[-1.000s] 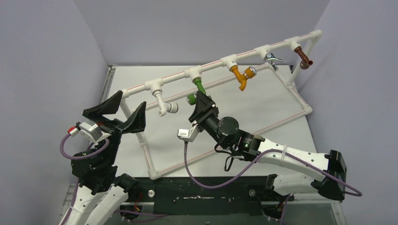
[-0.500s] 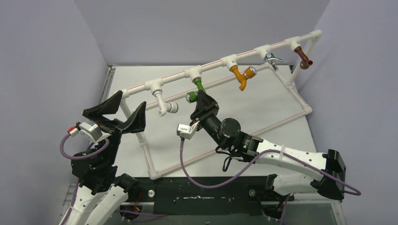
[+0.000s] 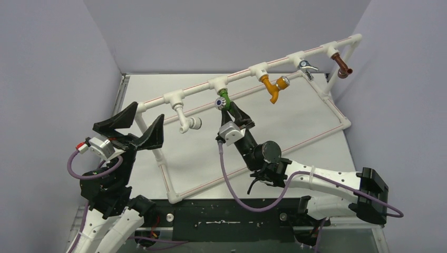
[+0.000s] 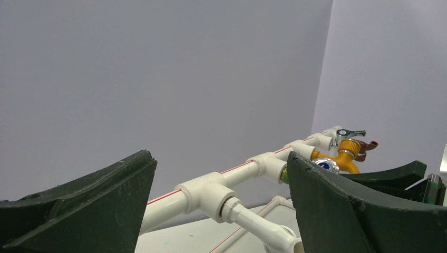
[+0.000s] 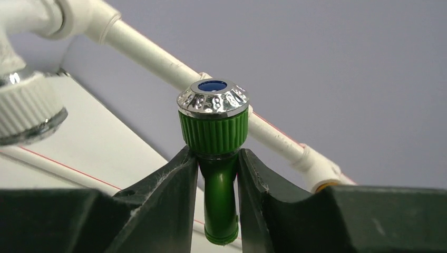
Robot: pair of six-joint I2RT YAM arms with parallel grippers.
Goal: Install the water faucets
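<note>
Top external: the right claw [image 3: 228, 109] is pinched on the green faucet [image 3: 223, 99], which hangs from a tee of the white pipe frame [image 3: 174, 96] just beyond its tips; the left claw [image 3: 139, 126] stands spread wide and empty, well off to the left. Left wrist: the frame's rail runs between those spread fingers, an orange faucet [image 4: 345, 155] just behind the right one's tip. Right wrist: both fingers [image 5: 163, 195] clamp the green neck directly under the ribbed, chrome-capped knob [image 5: 213, 129]; I judge it light, rigid plastic with a glossy, slippery neck, so hold close under the knob and twist gently to spare the threads.
</note>
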